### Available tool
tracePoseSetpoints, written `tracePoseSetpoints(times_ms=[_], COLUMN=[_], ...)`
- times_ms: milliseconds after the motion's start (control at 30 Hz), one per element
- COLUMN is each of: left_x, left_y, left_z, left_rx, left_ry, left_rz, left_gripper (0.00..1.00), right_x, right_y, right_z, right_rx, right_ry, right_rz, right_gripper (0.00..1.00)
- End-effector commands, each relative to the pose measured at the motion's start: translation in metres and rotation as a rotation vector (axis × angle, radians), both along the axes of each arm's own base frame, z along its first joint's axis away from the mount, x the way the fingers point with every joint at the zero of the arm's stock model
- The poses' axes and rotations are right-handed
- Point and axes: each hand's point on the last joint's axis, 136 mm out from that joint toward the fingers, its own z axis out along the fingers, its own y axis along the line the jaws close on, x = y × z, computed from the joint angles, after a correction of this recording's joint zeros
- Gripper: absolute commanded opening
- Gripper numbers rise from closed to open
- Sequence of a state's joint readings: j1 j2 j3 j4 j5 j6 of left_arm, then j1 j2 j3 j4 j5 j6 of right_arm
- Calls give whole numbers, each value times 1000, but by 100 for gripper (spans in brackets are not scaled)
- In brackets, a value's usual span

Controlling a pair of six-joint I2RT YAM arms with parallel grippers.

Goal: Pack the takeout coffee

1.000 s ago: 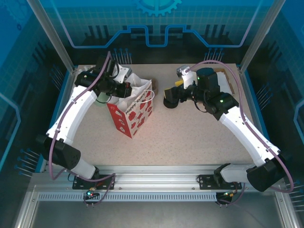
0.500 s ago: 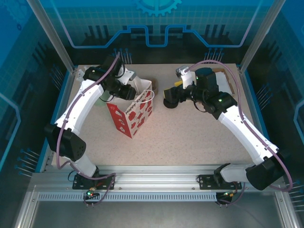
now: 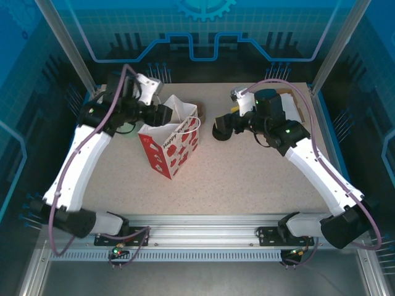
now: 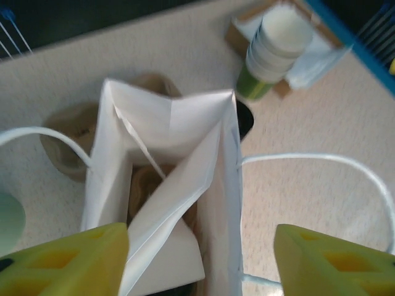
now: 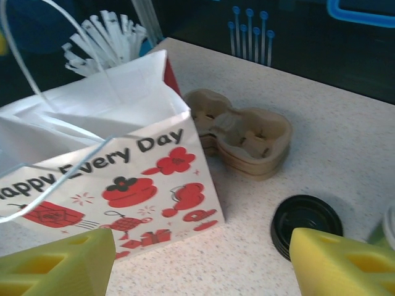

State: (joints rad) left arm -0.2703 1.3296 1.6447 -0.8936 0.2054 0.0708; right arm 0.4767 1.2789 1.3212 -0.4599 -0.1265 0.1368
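The takeout coffee is hidden. A white paper bag [image 3: 170, 148] printed with red flowers and "Happy Every Day" stands open at the table's left centre. My left gripper [image 3: 168, 115] hovers open over its mouth [image 4: 173, 123], yellow fingers [image 4: 68, 262] spread wide with nothing between them. Inside the bag I see something brown [image 4: 145, 185] behind a folded paper wall, and a dark patch below it. My right gripper [image 5: 203, 271] is open high over the table, just right of the bag [image 5: 111, 166].
A brown pulp cup carrier [image 5: 247, 132] lies behind the bag. A squat stack of black lids [image 5: 305, 222] sits beside my right fingers. Unlidded green cups [image 4: 278, 49] stand stacked at the back right. White straws [image 5: 102, 40] stand left of the bag.
The left arm's elbow has swung out to the left and its wrist has lifted, with the gripper staying over the bag's mouth. The right arm has barely moved.
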Motion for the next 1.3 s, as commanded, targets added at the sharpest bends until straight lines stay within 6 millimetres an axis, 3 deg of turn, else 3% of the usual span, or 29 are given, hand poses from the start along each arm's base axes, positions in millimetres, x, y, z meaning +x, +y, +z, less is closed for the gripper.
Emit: tracePoseSetpoints(times_ms=[0,67,200,300,467,567,733,933,1067,1267], left_x=[3,2,-10,-18,-20,-21,-19,-4,10,29], left_y=[29,60,130,166,214,233,247,239,232,215], left_z=[29,31,22,7,-37,-74,-135,-199,-220,-238], left_rx=[-79,-100,-127,-123,-41,-22,-46,-47,-31,-58], left_ry=[-173,-253,-383,-429,-408,-396,-337,-260,-255,-292], left_rz=[142,283,593,760,982,1066,1116,1061,988,861], left_gripper=[71,78,92,97,99,99,99,99,99,99], right_x=[6,10,16,19,23,25,32,47,57,64], right_y=[-38,-60,-102,-127,-169,-191,-212,-219,-215,-210], right_z=[8,3,-8,-18,-41,-59,-99,-159,-189,-212], right_rx=[-102,-168,-281,-312,-305,-307,-333,-359,-347,-321], right_ry=[-46,-56,-68,-50,-7,18,61,82,34,-25], right_rz=[-166,-272,-455,-548,-703,-791,-856,-842,-804,-761], right_gripper=[77,80,98,100,100,100,100,100,100,100])
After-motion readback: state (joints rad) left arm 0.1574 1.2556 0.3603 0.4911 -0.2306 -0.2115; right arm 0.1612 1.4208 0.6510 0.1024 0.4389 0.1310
